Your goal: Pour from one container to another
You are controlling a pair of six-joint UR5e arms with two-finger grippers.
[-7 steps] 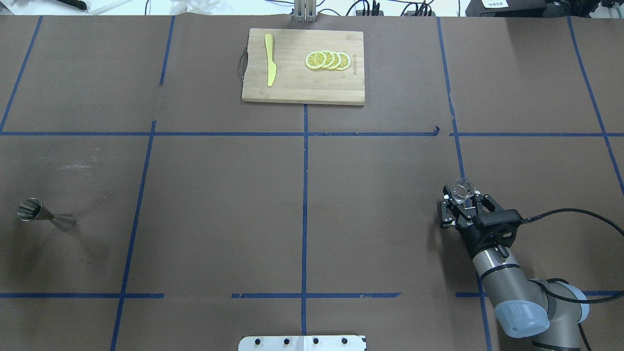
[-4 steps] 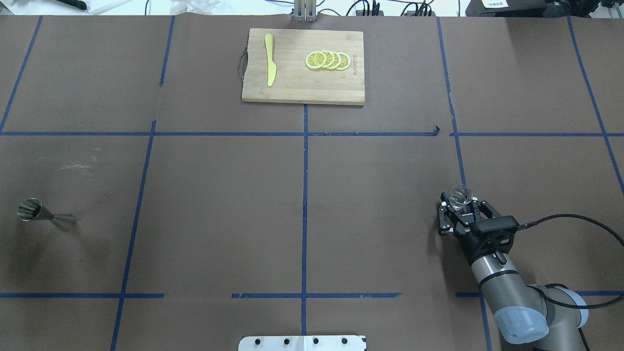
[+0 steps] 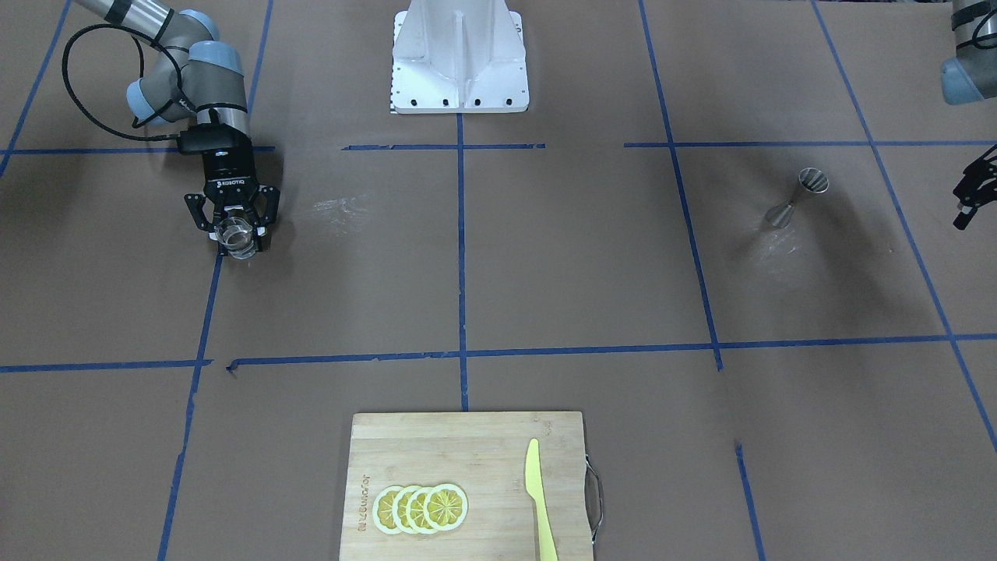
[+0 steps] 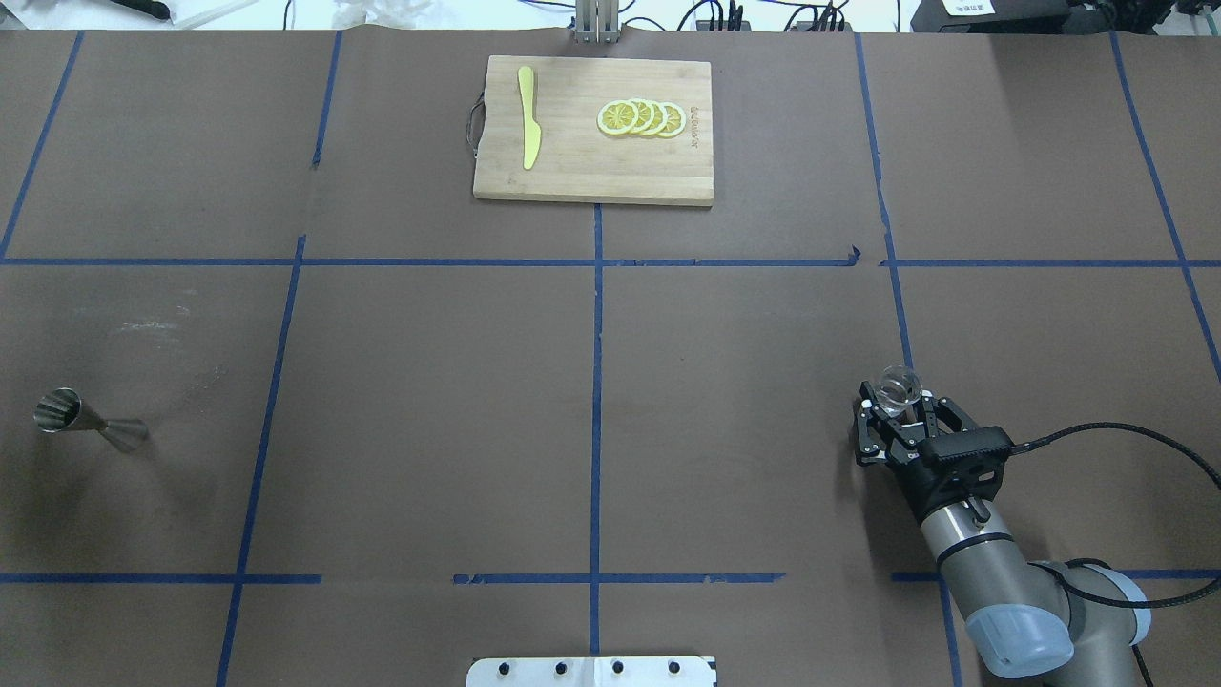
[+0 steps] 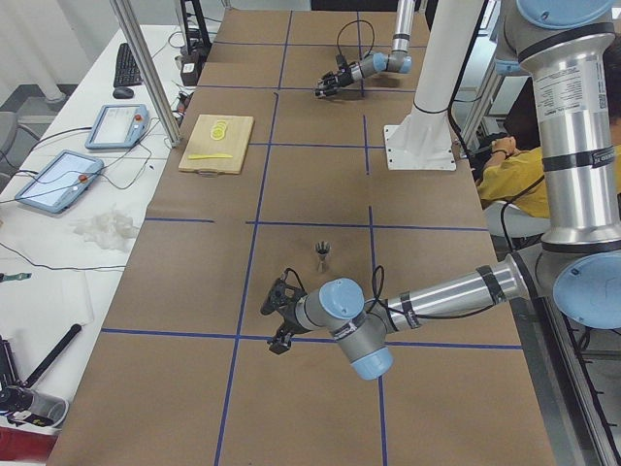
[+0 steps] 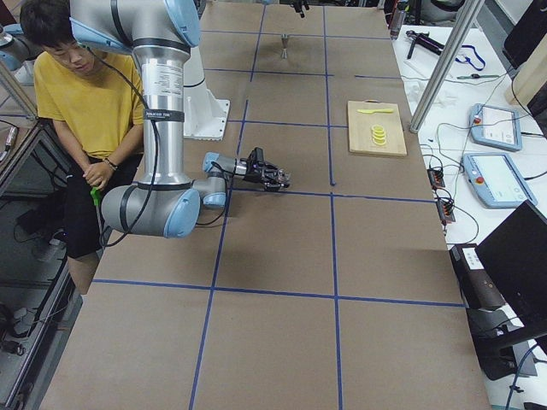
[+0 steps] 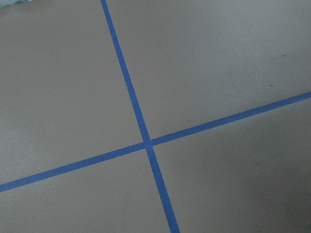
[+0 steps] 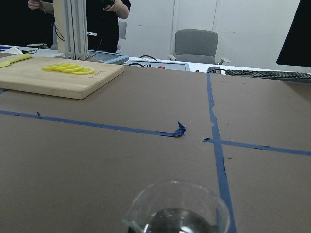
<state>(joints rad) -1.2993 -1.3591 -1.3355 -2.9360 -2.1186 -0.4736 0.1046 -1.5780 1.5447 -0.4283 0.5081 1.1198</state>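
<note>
The clear glass (image 4: 900, 387) sits between the fingers of my right gripper (image 4: 895, 405), which is shut on it at the table's right side. The glass (image 3: 234, 234) stays upright, and its rim (image 8: 177, 209) fills the bottom of the right wrist view. The steel jigger (image 4: 91, 420) stands far off at the table's left end, also visible as the jigger (image 3: 794, 199) in the front view. My left gripper (image 3: 974, 191) is cut by the frame edge beyond the jigger; its fingers look spread, with nothing between them.
A wooden cutting board (image 4: 591, 172) with lemon slices (image 4: 641, 117) and a yellow knife (image 4: 527, 116) lies at the far middle. Blue tape lines cross the brown table. A person in yellow (image 6: 73, 94) sits behind the robot's base.
My right gripper has drawn back a little toward the robot's base, carrying the glass with it. The jigger and board have not moved.
</note>
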